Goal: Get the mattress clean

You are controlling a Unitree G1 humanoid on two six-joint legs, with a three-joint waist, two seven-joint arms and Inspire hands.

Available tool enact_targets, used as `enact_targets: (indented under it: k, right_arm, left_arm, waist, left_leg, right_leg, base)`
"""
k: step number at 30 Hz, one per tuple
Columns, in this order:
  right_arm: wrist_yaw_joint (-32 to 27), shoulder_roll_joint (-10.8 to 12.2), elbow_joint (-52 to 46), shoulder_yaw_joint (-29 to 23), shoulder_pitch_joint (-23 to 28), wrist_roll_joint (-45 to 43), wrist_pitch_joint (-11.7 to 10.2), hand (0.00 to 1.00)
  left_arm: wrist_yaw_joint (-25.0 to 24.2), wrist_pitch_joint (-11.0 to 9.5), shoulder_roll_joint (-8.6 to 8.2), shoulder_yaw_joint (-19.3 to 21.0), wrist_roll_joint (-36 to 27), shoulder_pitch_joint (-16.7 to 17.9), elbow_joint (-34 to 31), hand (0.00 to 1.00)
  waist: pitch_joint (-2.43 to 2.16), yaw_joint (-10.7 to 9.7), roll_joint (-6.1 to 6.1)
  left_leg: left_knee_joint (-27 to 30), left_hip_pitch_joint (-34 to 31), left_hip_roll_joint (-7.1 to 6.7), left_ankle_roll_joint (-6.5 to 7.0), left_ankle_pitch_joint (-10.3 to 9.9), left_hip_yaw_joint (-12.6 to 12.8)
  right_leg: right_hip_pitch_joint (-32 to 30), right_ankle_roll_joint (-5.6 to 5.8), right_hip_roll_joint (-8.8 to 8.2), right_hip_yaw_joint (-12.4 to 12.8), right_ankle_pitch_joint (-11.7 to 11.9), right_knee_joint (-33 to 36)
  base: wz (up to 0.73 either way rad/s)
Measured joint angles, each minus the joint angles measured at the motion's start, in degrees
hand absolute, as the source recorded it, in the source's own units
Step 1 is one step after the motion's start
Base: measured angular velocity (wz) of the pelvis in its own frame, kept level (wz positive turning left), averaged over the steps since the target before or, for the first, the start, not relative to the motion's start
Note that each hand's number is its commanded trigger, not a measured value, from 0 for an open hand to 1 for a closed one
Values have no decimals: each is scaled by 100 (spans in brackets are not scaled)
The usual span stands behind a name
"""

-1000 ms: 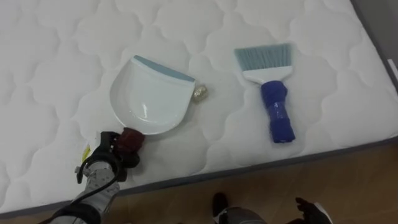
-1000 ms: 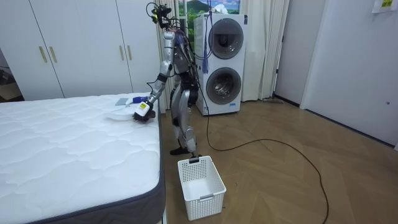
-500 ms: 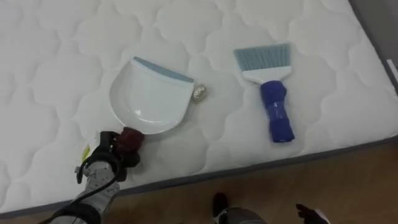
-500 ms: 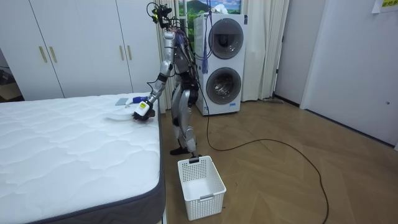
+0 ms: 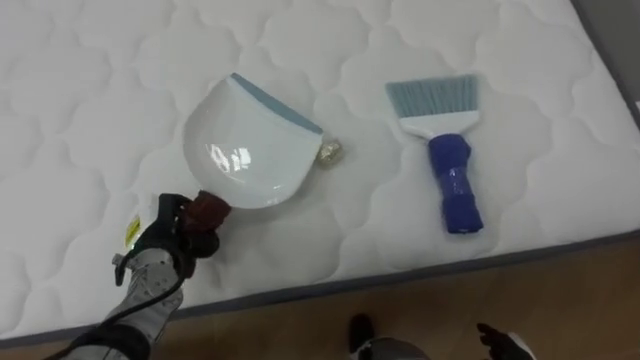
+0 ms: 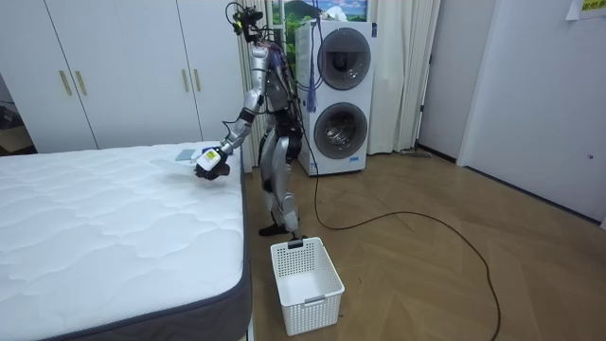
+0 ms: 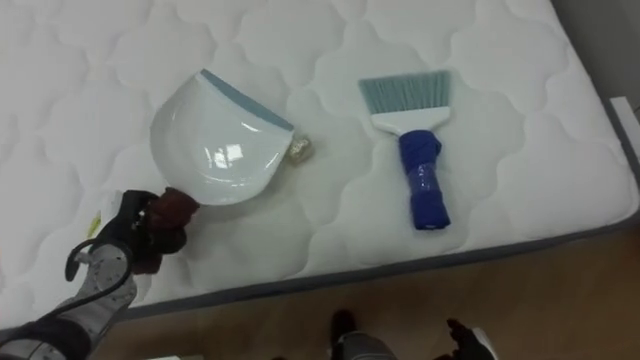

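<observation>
A white dustpan [image 5: 245,145] with a grey-blue lip hangs tilted just above the white quilted mattress [image 5: 90,70]. My left hand [image 5: 165,243] is shut on its dark red handle [image 5: 207,210] near the bed's front edge. A small golden crumpled ball [image 5: 328,152] lies on the mattress just off the right end of the pan's lip. To the right of it lies a hand brush [image 5: 452,170] with a blue handle and pale blue bristles pointing away from me. My right hand [image 5: 503,340] shows dark at the bottom edge, low over the floor. In the room view I stand at the bedside with my left hand [image 6: 208,162] raised.
The mattress's grey front edge [image 5: 420,275] runs along the bottom, with wooden floor below it. A white laundry basket [image 6: 305,273] stands on the floor by the bed's corner. Stacked laundry machines [image 6: 337,95] and white wardrobes [image 6: 123,66] stand behind.
My left hand has lifted the dustpan off the mattress and tipped it up. The ball and the brush have stayed where they were.
</observation>
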Motion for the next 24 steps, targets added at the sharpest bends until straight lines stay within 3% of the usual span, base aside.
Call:
enact_targets:
  k: [9, 16, 24]
  right_arm:
    - [-11, -63, 52, -15, 34, 29, 2, 0]
    - [-32, -127, 46, -201, -6, 724, -59, 0]
    - [-219, -348, -5, -590, -230, 1270, -176, 0]
  left_arm:
    - [53, -66, 120, -49, 64, 16, -71, 100]
    - [44, -394, 141, -94, -43, 178, -79, 100]
    - [0, -457, 467, -102, -114, 556, -355, 100]
  waist:
    - [-5, -14, 13]
    - [-19, 101, 95]
    - [-63, 153, 128]
  left_leg:
    - [85, -23, 17, 4, -5, 0]
    - [90, -40, 18, 22, -116, -12]
    - [221, -199, -16, 43, -130, 4]
  right_leg:
    - [8, -4, 2, 5, -2, 23]
    - [-15, -5, 1, 12, 20, 85]
    - [-183, 2, -24, 21, 41, 183]
  base:
    - [0]
    - [-5]
    - [0]
